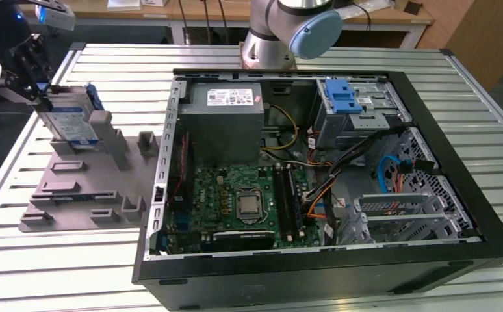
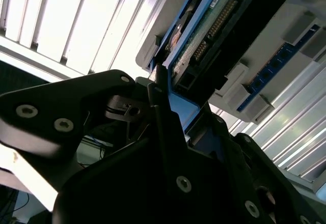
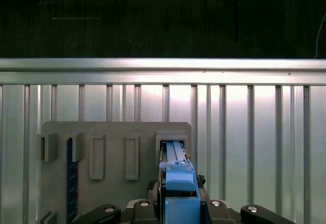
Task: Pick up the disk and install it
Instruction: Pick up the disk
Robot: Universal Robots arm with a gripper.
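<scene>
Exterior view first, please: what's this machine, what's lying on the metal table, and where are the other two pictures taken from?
That's a robot arm rising from a slatted metal table. On it sit an open computer case and a grey holder. The disk, a silver drive in a blue frame, stands upright in that holder, with the arm's hand at its upper end. The two wrist views come from cameras riding near the hand, so they show the disk close up.
</scene>
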